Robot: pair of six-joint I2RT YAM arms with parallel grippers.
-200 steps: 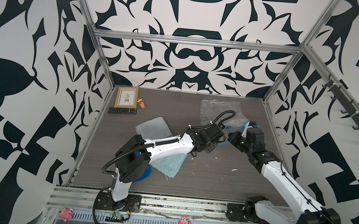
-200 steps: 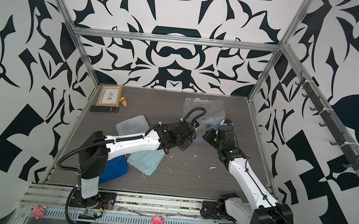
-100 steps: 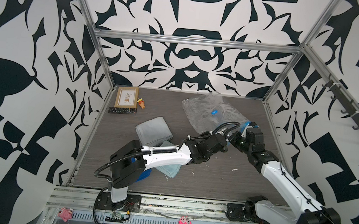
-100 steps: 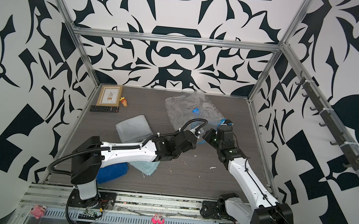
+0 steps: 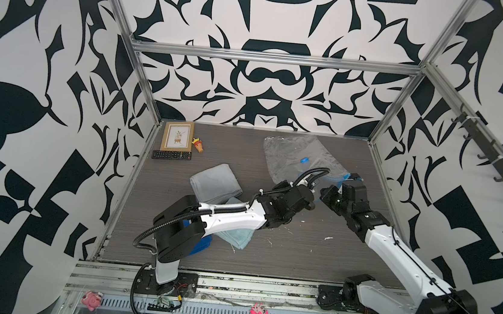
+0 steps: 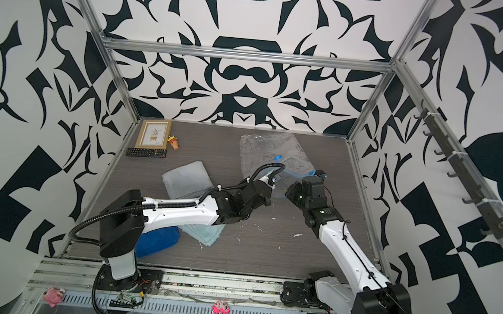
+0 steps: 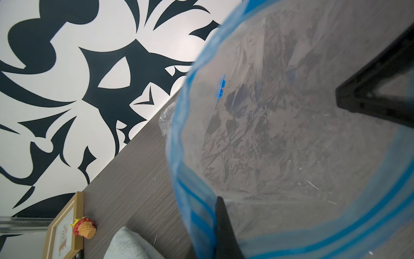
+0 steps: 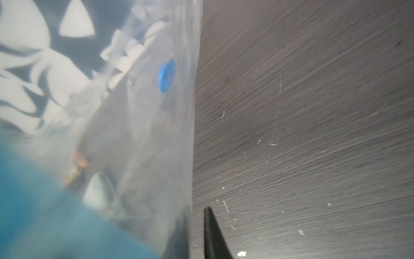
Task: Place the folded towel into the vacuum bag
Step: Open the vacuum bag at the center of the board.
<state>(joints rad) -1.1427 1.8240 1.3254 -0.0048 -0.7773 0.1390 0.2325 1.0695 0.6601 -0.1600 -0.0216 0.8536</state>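
Your left pincer is clenched on the blue-zipped rim of the clear crinkly plastic vacuum bag at one o'clock. You cannot tell whether the right pincer beside it is released.

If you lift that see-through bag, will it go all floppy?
Probably floppy: the vacuum bag is thin, crinkled film, and its blue zip strip curves limply. Likely light, and perhaps slippery, since it looks glossy.

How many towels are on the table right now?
3: a grey towel mid-table, a light blue towel partly under the left arm, and a dark blue towel by that arm's base. Others may be hidden.
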